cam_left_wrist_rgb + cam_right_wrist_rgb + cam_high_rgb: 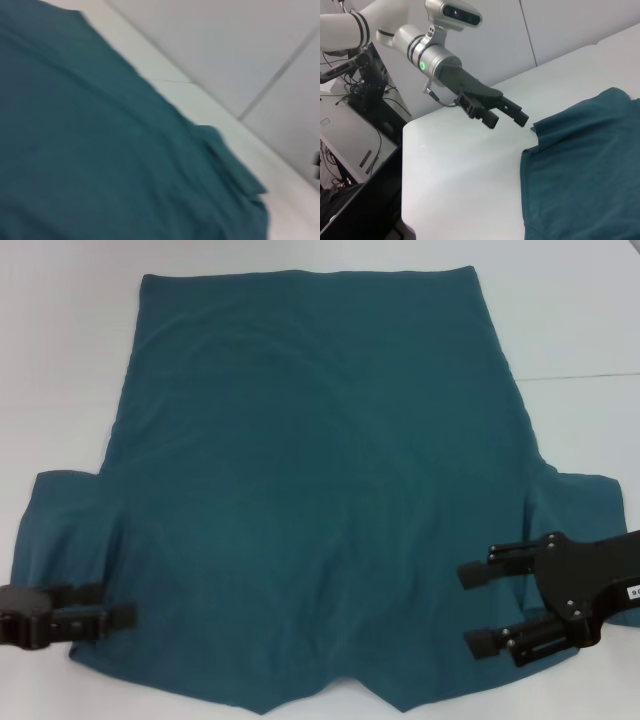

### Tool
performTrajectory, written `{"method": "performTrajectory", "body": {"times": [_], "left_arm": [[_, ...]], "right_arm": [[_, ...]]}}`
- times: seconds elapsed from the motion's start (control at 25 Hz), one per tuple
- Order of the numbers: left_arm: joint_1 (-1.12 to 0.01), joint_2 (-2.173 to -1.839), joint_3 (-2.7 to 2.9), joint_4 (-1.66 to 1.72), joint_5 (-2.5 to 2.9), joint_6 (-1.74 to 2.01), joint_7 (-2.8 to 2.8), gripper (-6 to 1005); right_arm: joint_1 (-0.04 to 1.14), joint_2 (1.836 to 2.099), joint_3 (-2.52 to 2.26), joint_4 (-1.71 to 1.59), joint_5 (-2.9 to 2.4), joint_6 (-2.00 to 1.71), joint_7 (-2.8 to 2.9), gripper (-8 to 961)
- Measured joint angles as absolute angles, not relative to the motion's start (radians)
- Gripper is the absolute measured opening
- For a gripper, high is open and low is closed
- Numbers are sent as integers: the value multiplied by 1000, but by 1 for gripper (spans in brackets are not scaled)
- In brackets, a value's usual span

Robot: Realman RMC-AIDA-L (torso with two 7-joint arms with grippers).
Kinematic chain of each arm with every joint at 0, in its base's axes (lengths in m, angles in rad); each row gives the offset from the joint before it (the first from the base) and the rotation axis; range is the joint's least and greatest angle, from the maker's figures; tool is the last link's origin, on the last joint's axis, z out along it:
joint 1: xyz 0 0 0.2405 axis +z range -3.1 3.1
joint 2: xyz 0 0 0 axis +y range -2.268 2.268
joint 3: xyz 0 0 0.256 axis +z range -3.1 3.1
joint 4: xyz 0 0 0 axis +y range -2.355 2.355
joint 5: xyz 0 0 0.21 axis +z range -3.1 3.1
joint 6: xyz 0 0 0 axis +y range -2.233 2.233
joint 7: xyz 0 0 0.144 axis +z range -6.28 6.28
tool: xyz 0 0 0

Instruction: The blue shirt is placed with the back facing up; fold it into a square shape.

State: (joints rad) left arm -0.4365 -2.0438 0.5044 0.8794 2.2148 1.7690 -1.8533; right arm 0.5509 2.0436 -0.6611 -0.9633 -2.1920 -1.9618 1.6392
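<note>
The left gripper hovers low at the near left corner of the white table, its two dark fingers parted and pointing inward over the edge of the left sleeve, with nothing between them. The right wrist view shows the same gripper from across the table, jaws apart and raised above the tabletop just beside the sleeve corner.

The blue shirt lies spread flat across the middle of the table, plain side up, its hem at the far edge and its neckline toward the robot at the near edge. Both short sleeves are laid out to either side. Soft creases run across the cloth. The left wrist view shows the teal fabric filling most of the frame, one sleeve rumpled against the white surface.

At the near right, the right gripper reaches in over the shirt by the right sleeve, its two black fingers spread wide and empty, pointing inward toward the garment's centre.
</note>
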Motion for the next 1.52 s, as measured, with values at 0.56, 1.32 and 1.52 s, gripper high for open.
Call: {"method": "performTrajectory", "body": {"times": [0.56,1.32,1.52], "left_arm": [[-420,-2077,510,948,2381,1435,-2078,911],[-414,-2138,526,941,2436,1232,-2030,777],[-409,-2144,518,935,2421,1217,-2012,730]], "right_arm": [[564,2045,-661,-963,-2193,-1962,1647,909],[589,2048,-661,-963,-2193,-1952,1663,908],[591,2048,-661,-963,-2193,-1947,1673,908]]}}
